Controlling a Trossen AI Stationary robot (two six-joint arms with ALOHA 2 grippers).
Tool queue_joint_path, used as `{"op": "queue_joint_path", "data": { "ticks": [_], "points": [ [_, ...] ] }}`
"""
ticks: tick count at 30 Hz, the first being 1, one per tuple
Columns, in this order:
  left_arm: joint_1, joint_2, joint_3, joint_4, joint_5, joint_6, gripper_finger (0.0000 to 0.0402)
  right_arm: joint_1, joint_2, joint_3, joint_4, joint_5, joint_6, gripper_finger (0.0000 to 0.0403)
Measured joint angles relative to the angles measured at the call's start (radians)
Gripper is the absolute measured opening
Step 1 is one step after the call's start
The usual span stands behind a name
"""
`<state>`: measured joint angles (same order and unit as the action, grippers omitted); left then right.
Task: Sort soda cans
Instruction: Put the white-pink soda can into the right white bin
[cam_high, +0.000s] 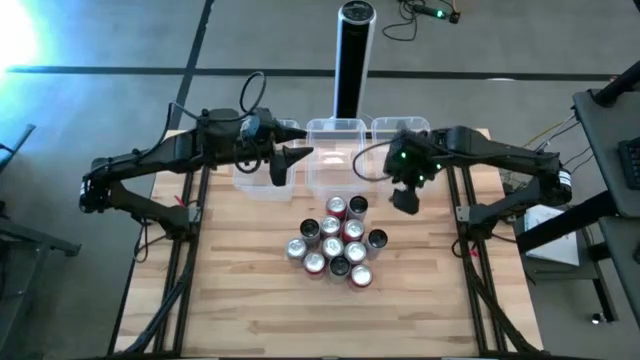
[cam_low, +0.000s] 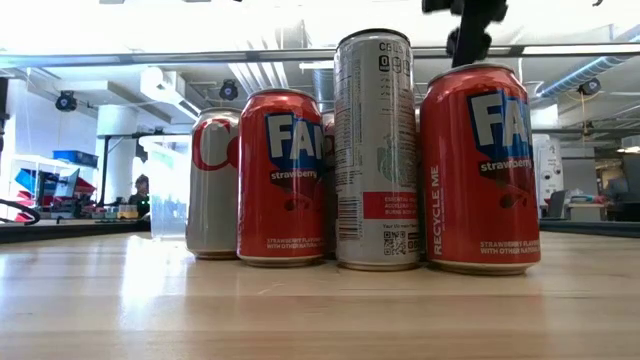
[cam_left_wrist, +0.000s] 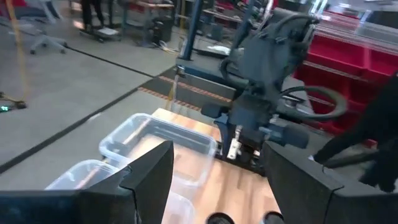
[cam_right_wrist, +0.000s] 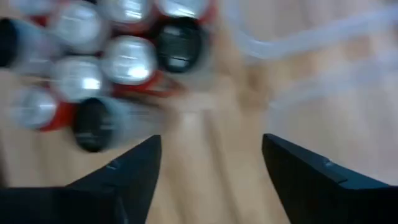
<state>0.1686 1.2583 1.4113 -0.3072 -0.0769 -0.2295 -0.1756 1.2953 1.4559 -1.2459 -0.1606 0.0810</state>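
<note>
Several soda cans (cam_high: 335, 240) stand upright in a cluster at the table's middle, with red and silver bodies. The low view shows red cans (cam_low: 480, 165) and silver ones (cam_low: 375, 150) on their bases. My left gripper (cam_high: 285, 165) hovers open over the left clear bin (cam_high: 255, 180), with nothing between its fingers (cam_left_wrist: 149, 174). My right gripper (cam_high: 405, 197) hangs open above the table, just to the right of and beyond the cluster, and points down. In its wrist view the can tops (cam_right_wrist: 127, 59) lie ahead of the empty fingers (cam_right_wrist: 134, 165).
Three clear plastic bins stand in a row at the far edge: left, middle (cam_high: 335, 150) and right (cam_high: 400, 132). Behind them rises a tall black-and-silver post (cam_high: 352, 60). Bare wood lies near, left and right of the cluster.
</note>
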Motion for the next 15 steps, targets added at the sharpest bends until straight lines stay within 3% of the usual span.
{"op": "queue_joint_path", "data": {
  "ticks": [3, 8, 15],
  "points": [
    [-0.008, 0.0, 0.0, -0.012, 0.024, 0.0, 0.023, 0.109, 0.0, -0.005, 0.002, 0.011, 0.039, 0.0322],
    [-0.03, 0.0, 0.0, -0.011, 0.042, 0.003, 0.023, 0.293, 0.019, -0.011, 0.007, 0.135, 0.116, 0.036],
    [-0.041, 0.004, 0.0, 0.026, 0.043, 0.027, 0.023, 0.4, 0.111, -0.011, 0.058, 0.164, 0.181, 0.0373]
  ]
}}
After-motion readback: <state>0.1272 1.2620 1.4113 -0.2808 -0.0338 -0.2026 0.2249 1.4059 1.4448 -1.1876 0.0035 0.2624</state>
